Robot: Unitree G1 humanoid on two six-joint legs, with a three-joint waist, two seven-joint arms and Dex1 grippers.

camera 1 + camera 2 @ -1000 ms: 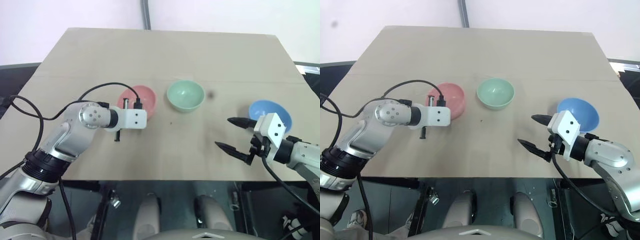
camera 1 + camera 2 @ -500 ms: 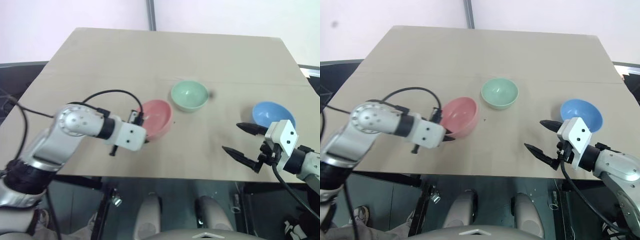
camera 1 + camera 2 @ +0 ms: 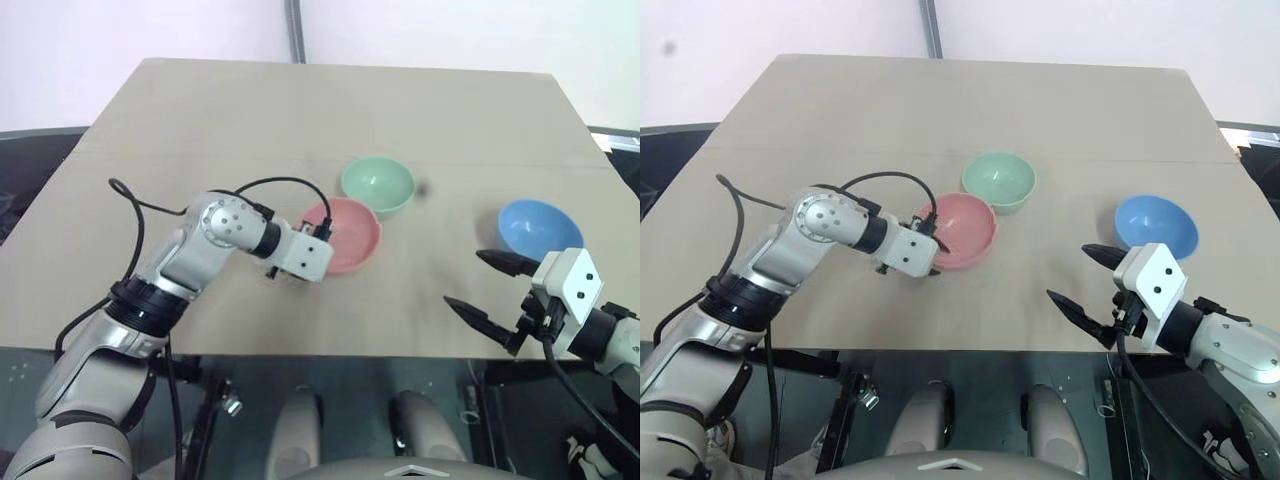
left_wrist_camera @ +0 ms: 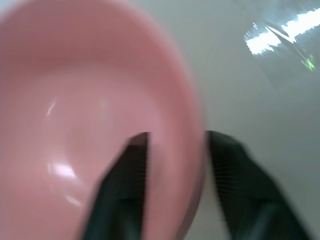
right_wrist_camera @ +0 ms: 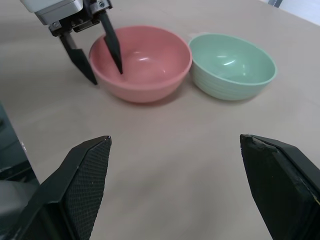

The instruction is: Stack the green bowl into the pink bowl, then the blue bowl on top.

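As we read the scene from the robot's left to its right, we find no stacking step complete: all three bowls sit singly on the tabletop (image 3: 300, 110), each empty. At the left, the left gripper (image 5: 96, 56) stands at the near-left rim of the pink bowl (image 3: 346, 232), with one finger inside the bowl and the other outside its wall, so that the rim lies between them. The right wrist view shows a gap on either side of the wall, and we judge the fingers to be parted and straddling the rim, not clamped on it; whether either finger touches the plastic we cannot tell. Just beyond and to the right of the pink bowl sits the green bowl (image 3: 377, 184), upright, its rim very close to the pink rim; we cannot confirm contact. Well apart to the right, the blue bowl (image 3: 539, 227) rests upright near the tabletop's right edge. Nearest us on the right, the right gripper (image 3: 482, 287) hangs at the near edge of the tabletop, short of the blue bowl, its fingers spread wide and holding nothing. In our judgement the whole task remains: the green bowl must go into the pink bowl, and the blue bowl on top of it.
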